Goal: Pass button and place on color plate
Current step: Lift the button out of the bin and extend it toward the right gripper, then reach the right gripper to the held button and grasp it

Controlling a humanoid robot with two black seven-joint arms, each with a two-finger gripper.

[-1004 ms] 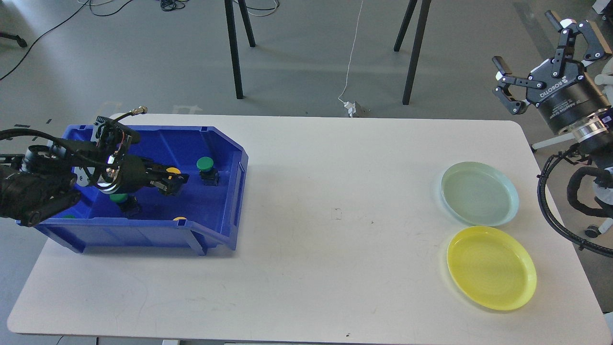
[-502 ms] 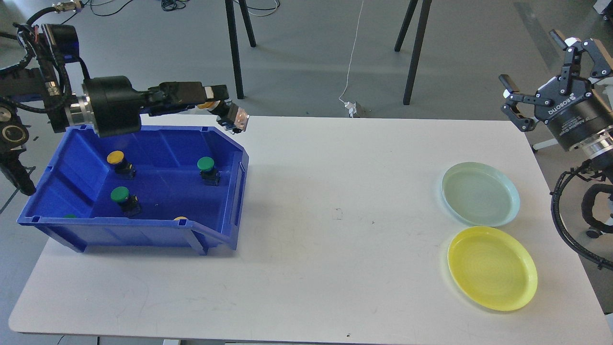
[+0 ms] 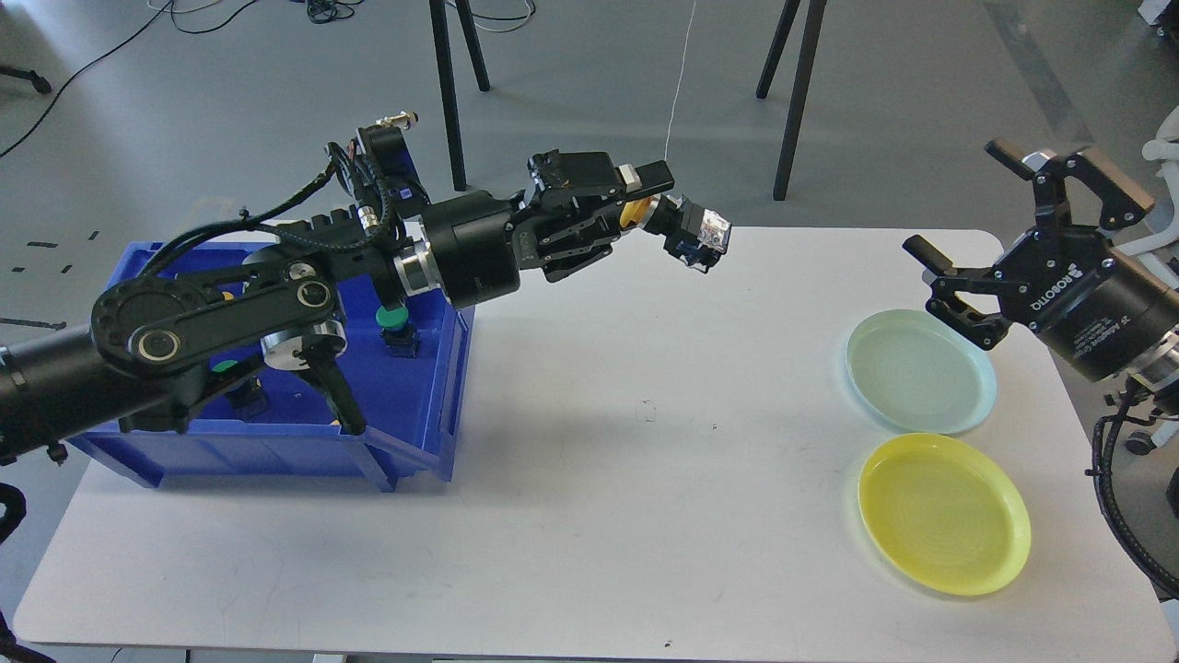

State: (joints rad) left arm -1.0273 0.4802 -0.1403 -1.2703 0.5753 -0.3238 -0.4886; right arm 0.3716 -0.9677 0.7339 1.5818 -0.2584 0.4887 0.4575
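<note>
Now my left pincer (image 3: 645, 198), gripping the yellow button (image 3: 677, 226), has swung beyond the blue bin (image 3: 433, 442); right pincer (image 3: 999, 235) gapes wide, so handover is close.

You get bright, even overhead light and sharp focus throughout. Soft shadows lie on the white table (image 3: 589, 516) under the blue bin (image 3: 276, 451) and beside both plates.
</note>
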